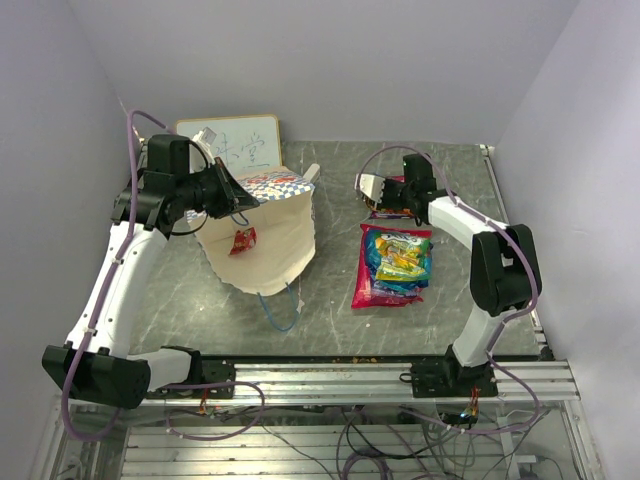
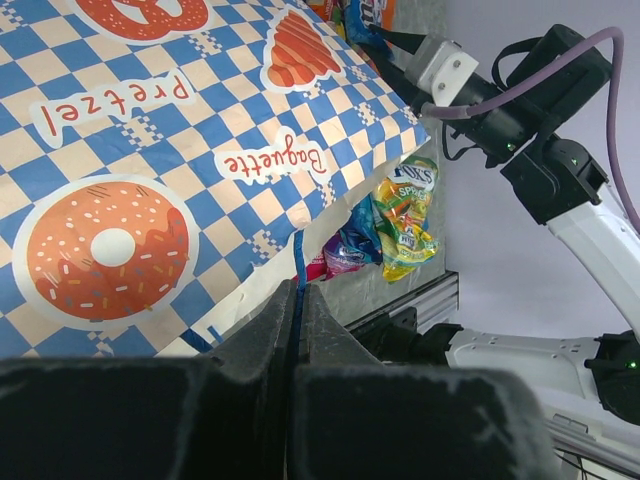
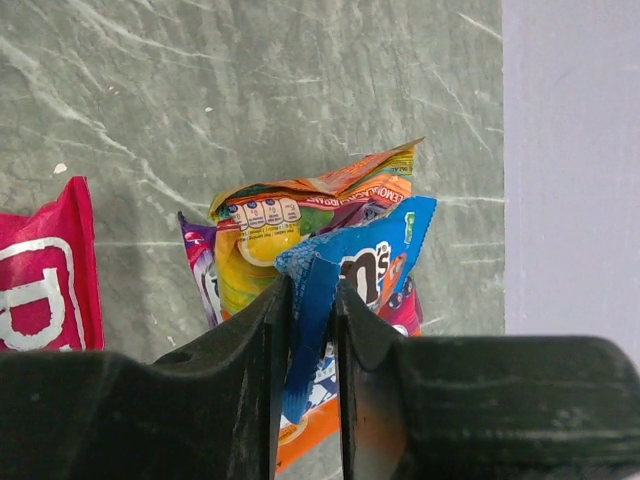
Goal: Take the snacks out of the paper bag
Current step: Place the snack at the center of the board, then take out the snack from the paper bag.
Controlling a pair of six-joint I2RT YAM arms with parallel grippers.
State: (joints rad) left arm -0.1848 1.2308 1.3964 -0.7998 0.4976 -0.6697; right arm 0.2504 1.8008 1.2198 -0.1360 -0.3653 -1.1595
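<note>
Our right hand (image 3: pixel 312 292) is clamped narrow on the corner of a small shiny blue plastic snack packet (image 3: pixel 375 255). It holds the packet just over a heap of yellow and orange foil packets (image 3: pixel 262 225) at the far right of the grey marbled counter (image 1: pixel 330 180). Our left hand (image 2: pixel 300 300) is pinched tight on an edge of the large cream paper bag with blue-and-white checked sides (image 2: pixel 150 150). The bag sits at the left, well apart from the heap. A large pink-red plastic packet (image 1: pixel 368 288) lies near the heap, with green-yellow packets (image 1: pixel 400 255) on top of it. We judge this to be the set-down step. The next move calls for parting the right fingers over the heap, then reaching across to the bag, inside which we can see a small red packet.
</note>
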